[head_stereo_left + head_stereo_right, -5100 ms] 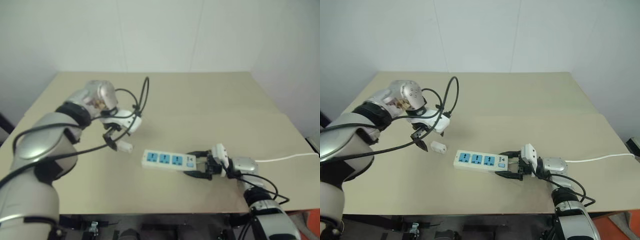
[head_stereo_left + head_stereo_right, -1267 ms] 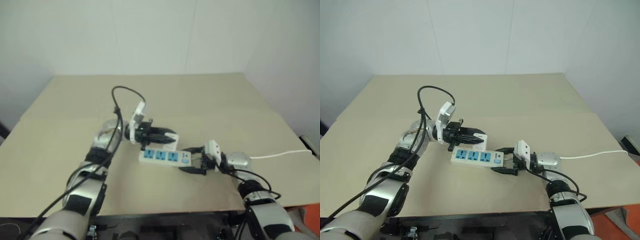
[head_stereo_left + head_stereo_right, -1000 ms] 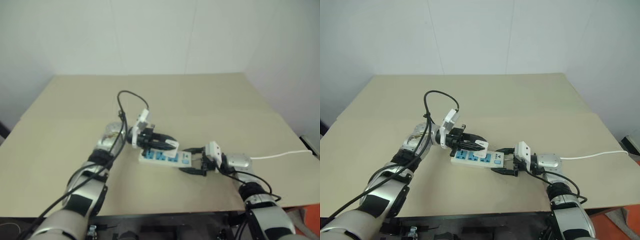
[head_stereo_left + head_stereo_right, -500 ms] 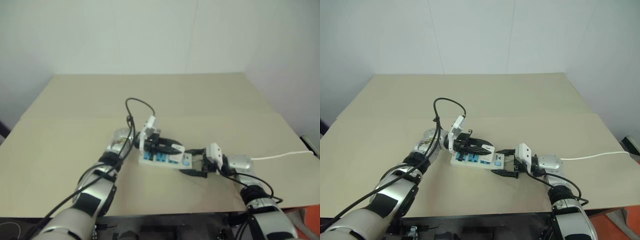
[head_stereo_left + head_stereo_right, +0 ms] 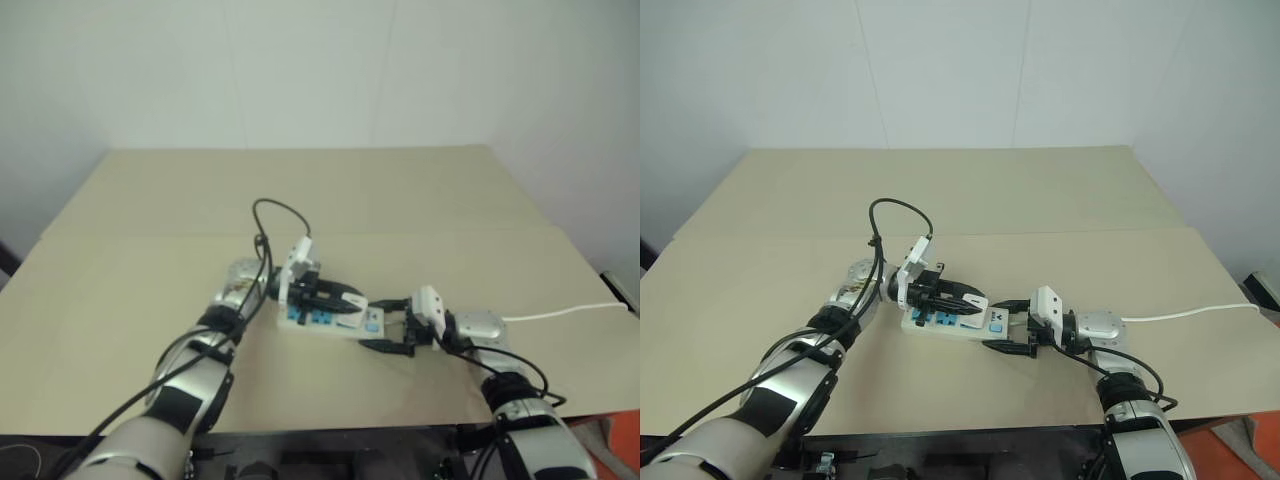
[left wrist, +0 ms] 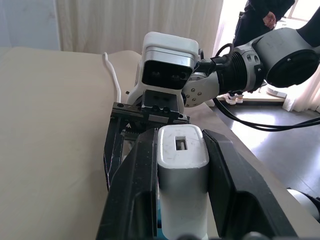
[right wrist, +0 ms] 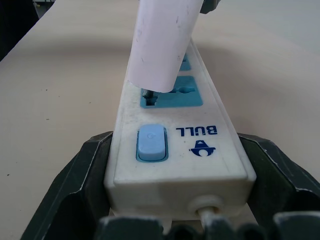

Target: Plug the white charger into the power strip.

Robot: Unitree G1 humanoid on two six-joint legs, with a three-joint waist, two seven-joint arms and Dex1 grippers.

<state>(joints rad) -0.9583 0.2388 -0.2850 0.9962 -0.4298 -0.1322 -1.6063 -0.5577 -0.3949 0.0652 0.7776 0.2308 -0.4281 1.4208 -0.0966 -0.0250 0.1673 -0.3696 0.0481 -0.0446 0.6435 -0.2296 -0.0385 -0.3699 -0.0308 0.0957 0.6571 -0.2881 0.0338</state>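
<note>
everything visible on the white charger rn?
The white charger is a small, smooth, plastic-looking block with rounded edges and a small rectangular slot in its end face. The left gripper is shut on its sides, holding it over the power strip, whose cord end sits between the right gripper's fingers. Its dark prongs are entering the blue socket nearest the switch; a gap still shows beneath its body, so it is not fully seated.

Five seconds ago the small white rectangular charger block (image 7: 160, 42) lay on the beige table, under the open left gripper (image 5: 975, 298). Now this gripper holds it clamped over the long white power strip with blue sockets (image 7: 172, 132), about as high as a second ago, its prongs entering the socket nearest the blue switch.
</note>
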